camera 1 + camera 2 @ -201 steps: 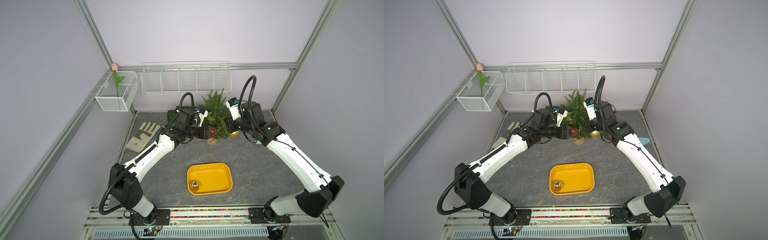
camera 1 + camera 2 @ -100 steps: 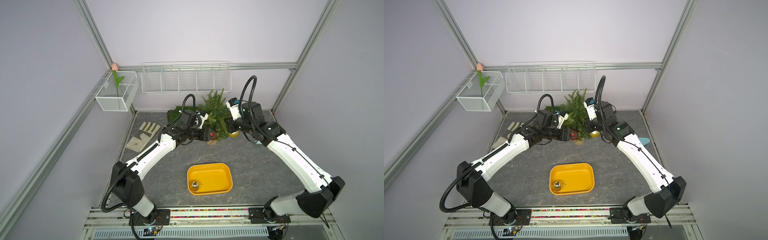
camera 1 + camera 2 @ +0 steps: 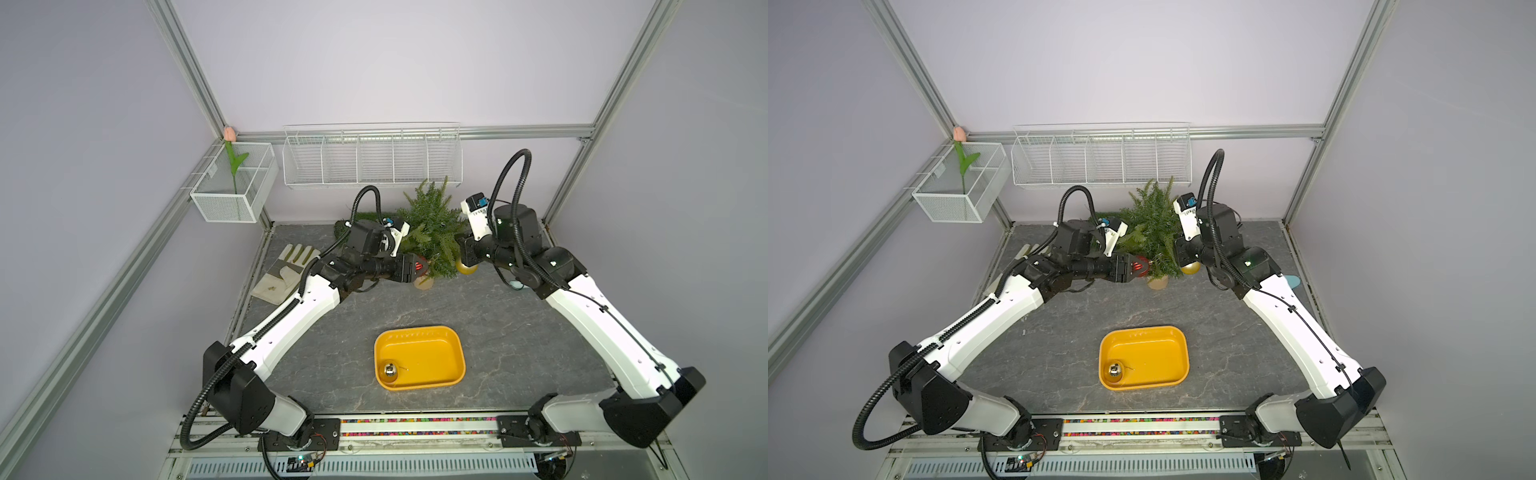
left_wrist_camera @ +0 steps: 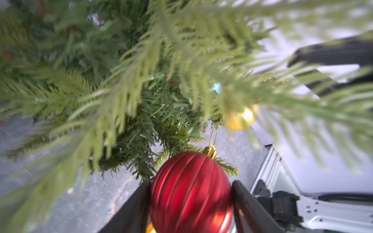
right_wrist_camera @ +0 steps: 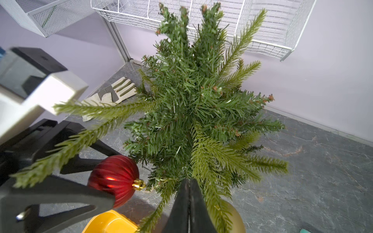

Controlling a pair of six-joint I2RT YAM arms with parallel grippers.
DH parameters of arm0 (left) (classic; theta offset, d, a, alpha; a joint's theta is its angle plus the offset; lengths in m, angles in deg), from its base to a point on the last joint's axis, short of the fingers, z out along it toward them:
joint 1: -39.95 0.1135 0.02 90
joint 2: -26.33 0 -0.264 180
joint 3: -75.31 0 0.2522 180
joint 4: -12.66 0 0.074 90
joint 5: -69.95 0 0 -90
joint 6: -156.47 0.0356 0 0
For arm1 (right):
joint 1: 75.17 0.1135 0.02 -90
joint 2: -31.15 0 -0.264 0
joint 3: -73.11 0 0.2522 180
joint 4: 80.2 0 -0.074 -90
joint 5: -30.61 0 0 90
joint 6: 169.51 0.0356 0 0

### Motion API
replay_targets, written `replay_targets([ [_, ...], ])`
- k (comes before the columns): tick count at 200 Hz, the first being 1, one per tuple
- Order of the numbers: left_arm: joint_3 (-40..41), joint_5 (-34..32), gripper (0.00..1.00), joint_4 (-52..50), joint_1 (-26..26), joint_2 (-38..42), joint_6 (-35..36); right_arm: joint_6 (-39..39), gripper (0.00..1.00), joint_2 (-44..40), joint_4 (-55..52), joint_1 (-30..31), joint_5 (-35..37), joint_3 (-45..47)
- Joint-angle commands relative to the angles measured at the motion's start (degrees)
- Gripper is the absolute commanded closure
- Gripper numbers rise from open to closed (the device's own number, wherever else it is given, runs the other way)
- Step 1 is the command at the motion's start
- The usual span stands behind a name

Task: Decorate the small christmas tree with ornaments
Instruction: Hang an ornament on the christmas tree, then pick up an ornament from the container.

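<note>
Our left gripper (image 4: 191, 182) reaches in at the lower branches of the tree (image 5: 191, 105), and the red ball (image 4: 189, 191) sits between its two black fingers (image 4: 137, 209), one on each side with hardly any gap; we cannot tell whether they press it or only flank it. The ball's gold cap (image 4: 210, 151) points away from the palm, toward the tree. A thin gold loop (image 4: 212, 137) runs from the cap up into the needles just ahead of the fingertips, where its end is hidden. Below and just ahead of this gripper, the tree's pale pot (image 3: 1158, 282) stands on the grey table (image 3: 519, 332). Our right gripper (image 5: 188, 181) comes at the tree from the opposite side, facing the left one across the branches. Its fingers are pressed flat together, their tips among the needles of a low branch, and we cannot tell whether anything thin is pinched between them. The gold ball (image 5: 237, 219) sits just beside those closed fingers, partly behind a green sprig; seen from the left gripper it lies beyond the red ball, past the low branches. The silver ball (image 3: 390, 371) lies in a corner of the yellow tray (image 3: 432, 357), well behind both grippers, between the two arms. A pale glove (image 3: 286, 270) lies flat on the table behind the left gripper, on the outer side of that arm's wrist.
</note>
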Motion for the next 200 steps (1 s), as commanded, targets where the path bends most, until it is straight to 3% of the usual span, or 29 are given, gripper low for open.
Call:
replay_targets([
  [1, 1.18, -0.82, 0.28, -0.74, -0.19, 0.32, -0.27, 0.32, 0.91, -1.18, -0.93, 0.29, 0.60, 1.10],
  [29, 1.20, -0.53, 0.19, -0.50, -0.19, -0.81, -0.55, 0.34, 0.92, -1.19, -0.79, 0.27, 0.59, 1.14],
  [58, 0.86, -0.16, 0.15, -0.20, -0.19, -0.85, -0.39, 0.32, 0.92, -1.29, -0.93, 0.27, 0.52, 1.06],
  [89, 0.63, -0.88, 0.03, -1.51, -0.19, 1.23, 0.65, 0.52, 0.91, -1.66, -1.24, 0.36, 0.32, 0.87],
  [138, 2.80, -6.62, 0.06, -2.16, 0.58, 6.98, 0.82, 1.53, 0.92, -3.74, -3.06, 2.15, -0.51, 1.24],
  [200, 8.04, -8.81, 0.12, -3.74, 4.90, 12.88, 0.41, 7.95, 0.90, -7.64, -6.29, 11.24, -4.12, 7.39],
])
